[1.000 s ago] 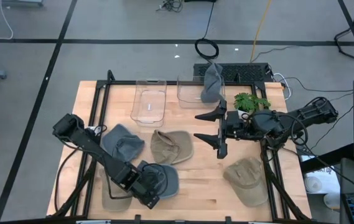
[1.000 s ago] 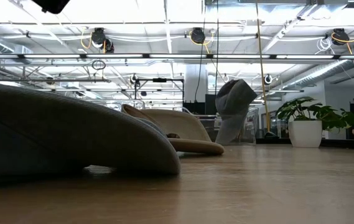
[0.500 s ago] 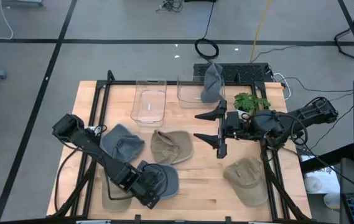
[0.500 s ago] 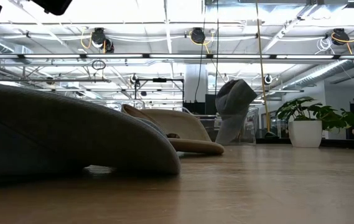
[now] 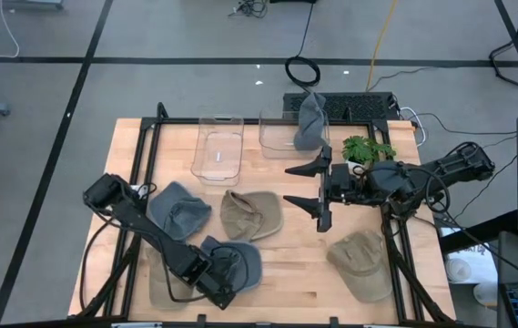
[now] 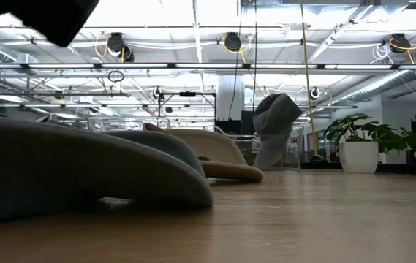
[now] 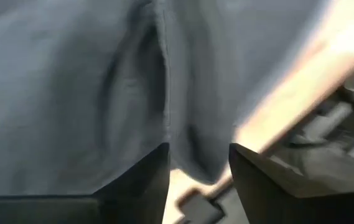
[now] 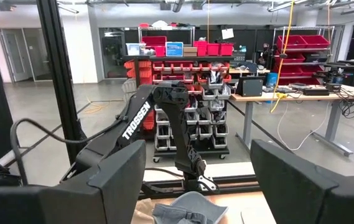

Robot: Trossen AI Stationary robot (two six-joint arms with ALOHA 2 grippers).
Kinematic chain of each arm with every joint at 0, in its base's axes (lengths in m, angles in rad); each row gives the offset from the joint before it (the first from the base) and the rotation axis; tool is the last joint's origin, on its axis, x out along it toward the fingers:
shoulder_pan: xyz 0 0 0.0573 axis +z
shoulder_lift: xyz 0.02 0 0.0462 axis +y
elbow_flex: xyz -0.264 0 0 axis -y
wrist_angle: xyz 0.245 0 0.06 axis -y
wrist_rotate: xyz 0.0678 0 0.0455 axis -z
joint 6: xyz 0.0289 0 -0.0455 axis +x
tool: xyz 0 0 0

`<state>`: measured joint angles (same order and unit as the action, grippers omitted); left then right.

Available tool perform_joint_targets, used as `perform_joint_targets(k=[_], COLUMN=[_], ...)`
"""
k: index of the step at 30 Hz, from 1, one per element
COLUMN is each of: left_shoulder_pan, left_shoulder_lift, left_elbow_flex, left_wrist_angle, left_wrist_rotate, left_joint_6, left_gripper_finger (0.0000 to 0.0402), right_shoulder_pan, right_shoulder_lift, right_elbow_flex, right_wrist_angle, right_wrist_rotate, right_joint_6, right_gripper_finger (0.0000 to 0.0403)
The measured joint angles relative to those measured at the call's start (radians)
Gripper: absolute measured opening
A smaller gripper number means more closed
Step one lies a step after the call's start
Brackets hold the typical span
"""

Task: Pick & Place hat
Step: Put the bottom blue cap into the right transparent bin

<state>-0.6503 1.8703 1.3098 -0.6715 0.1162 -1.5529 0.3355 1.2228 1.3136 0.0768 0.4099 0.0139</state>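
**Hat at the near edge: left gripper has closed in on it**

The blue-grey hat lies near the table's near edge, left of centre. In the high view the left gripper sits right at this hat's near rim; compared with a second ago, the left arm has swung slightly, its elbow moving nearer, and the hat has shifted a touch. The right gripper hangs over the middle of the table, fingers spread wide, unchanged. Another grey hat droops over the far clear bin.

In the low view, the big blue-grey hat filling the left foreground has sagged, so a grey crown now shows behind it.

In the left wrist view, grey fabric fills the frame right above the two dark fingers, which stand partly apart with cloth at the gap; I cannot tell whether they pinch it.

I read this as the grasp being attempted; the lift is not yet done.
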Motion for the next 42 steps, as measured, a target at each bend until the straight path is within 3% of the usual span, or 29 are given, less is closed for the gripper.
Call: perform_joint_targets(k=[6, 12, 17, 22, 27, 35, 42], left_shoulder_pan=[0.000, 0.000, 0.000, 0.009, 0.051, 0.113, 0.170], left_shoulder_lift=[0.001, 0.007, 0.019, 0.017, 0.011, -0.127, -0.323], left_elbow_flex=[0.000, 0.000, 0.000, 0.000, 0.000, 0.005, 0.006], left_wrist_angle=[-0.015, -0.001, 0.022, 0.025, 0.108, 0.264, 0.254], left_wrist_rotate=[-0.013, -0.013, -0.006, 0.022, 0.166, 0.212, 0.250], left_joint_6=[-0.018, -0.014, -0.013, 0.006, 0.111, 0.222, 0.300], left_gripper_finger=[0.0192, 0.0176, 0.0121, 0.0023, 0.0007, 0.0004, 0.0003], right_shoulder_pan=[0.000, 0.000, 0.000, 0.000, 0.000, 0.005, 0.027], right_shoulder_lift=[0.000, 0.000, 0.000, 0.000, 0.000, -0.020, -0.057], right_elbow_flex=[0.000, 0.000, 0.000, 0.000, 0.000, 0.000, 0.000], right_wrist_angle=[0.000, 0.000, 0.000, 0.001, 0.014, 0.023, 0.024], right_wrist_rotate=[0.004, 0.004, 0.004, 0.005, 0.006, 0.003, -0.021], right_joint_6=[0.000, 0.000, 0.000, 0.000, 0.000, 0.037, 0.024], right_gripper_finger=[0.0279, 0.0279, 0.0279, 0.0279, 0.0279, 0.0279, 0.0279])
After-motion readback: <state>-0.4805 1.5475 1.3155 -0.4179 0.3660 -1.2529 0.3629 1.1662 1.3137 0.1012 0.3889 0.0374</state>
